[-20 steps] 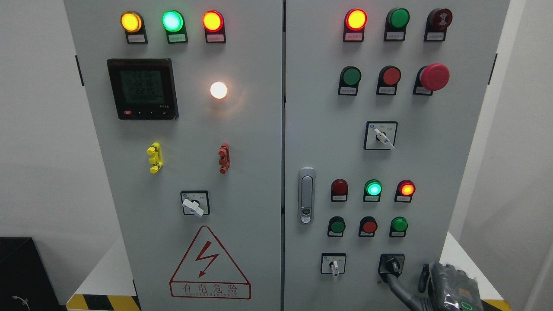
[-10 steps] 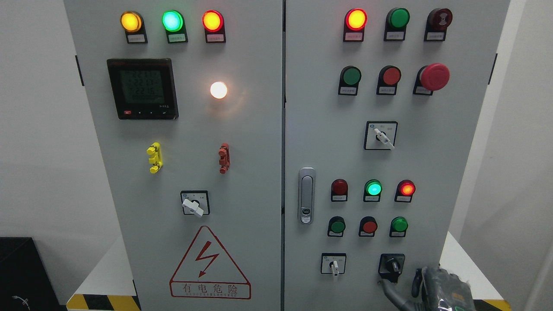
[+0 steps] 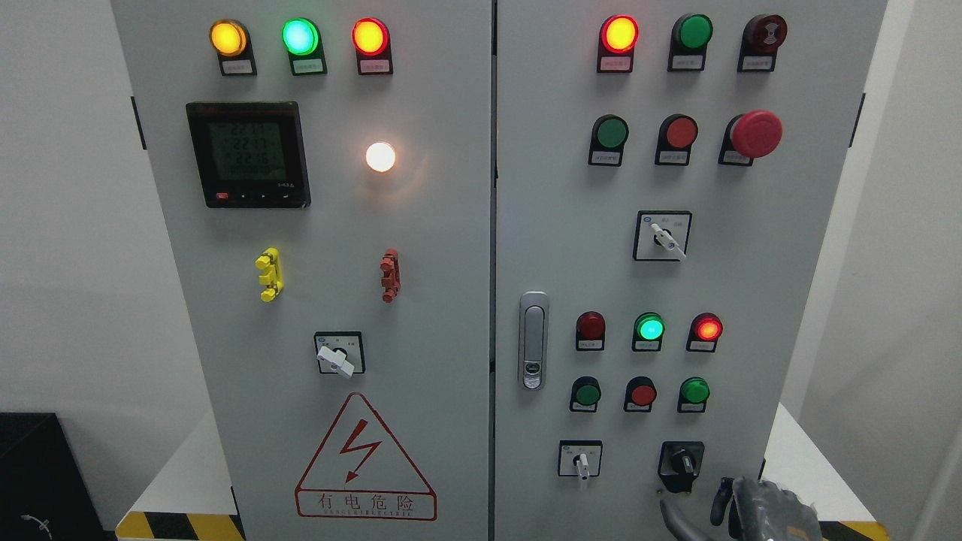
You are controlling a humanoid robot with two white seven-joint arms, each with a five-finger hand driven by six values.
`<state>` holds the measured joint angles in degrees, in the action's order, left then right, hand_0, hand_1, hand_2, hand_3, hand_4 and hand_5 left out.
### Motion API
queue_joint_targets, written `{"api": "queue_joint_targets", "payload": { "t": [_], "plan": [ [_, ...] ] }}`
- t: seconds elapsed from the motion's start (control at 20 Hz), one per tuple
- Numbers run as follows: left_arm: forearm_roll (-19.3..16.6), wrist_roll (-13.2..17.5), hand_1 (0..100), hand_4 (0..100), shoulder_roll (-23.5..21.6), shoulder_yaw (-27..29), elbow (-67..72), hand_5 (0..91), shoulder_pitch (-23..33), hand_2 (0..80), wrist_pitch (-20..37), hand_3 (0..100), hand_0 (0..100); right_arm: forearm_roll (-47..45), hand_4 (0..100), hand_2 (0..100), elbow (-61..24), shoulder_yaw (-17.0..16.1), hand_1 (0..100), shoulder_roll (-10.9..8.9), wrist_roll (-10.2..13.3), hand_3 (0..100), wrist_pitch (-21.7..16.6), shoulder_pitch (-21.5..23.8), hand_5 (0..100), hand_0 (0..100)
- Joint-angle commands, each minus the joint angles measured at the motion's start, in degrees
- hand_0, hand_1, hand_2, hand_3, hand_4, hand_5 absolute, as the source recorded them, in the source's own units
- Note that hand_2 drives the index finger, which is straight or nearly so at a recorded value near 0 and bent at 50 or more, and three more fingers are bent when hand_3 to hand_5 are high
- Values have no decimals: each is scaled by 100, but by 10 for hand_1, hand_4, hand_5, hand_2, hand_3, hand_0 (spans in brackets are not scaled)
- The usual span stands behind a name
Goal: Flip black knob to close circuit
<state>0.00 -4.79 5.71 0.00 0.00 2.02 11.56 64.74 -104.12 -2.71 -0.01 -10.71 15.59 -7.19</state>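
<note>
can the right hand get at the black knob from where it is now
Probably yes: the right hand sits just below and right of the black knob, apart from it, with bare cabinet door between and nothing blocking.

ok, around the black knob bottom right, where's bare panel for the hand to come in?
Bare grey panel lies right of the black rotary knob, out to the cabinet edge, where the right hand sits low. Another bare strip lies between it and the white-handled selector switch. Above is crowded: the green round pushbutton sits close.

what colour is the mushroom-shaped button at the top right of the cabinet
Red, on a black base: the mushroom button shows plainly in the head view.
</note>
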Motion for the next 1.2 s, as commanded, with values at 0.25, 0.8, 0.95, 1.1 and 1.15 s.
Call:
{"api": "queue_joint_targets", "payload": {
  "t": [0.25,0.8,0.95,1.1,1.15],
  "plan": [
    [-123,-5,0,0,0,-123,123,0,0,0,4,0,0,-1058,675,588,-732,8,146,379,25,820,-48,543,632,0],
    [-114,-5,0,0,0,-114,123,0,0,0,-4,0,0,-3501,577,397,-1005,-352,138,634,271,690,-819,1131,453,0],
    [-123,-5,0,0,0,-114,123,0,0,0,-4,0,0,-4265,526,334,-1005,-353,139,713,368,631,-935,1386,367,0],
    [-123,-5,0,0,0,-123,123,0,0,0,4,0,0,-5004,445,262,-1005,-353,137,704,403,538,-1031,1676,262,0],
    [-123,-5,0,0,0,-114,123,0,0,0,4,0,0,-5180,410,245,-1005,-353,137,696,412,499,-1119,1773,229,0]
  ]
}}
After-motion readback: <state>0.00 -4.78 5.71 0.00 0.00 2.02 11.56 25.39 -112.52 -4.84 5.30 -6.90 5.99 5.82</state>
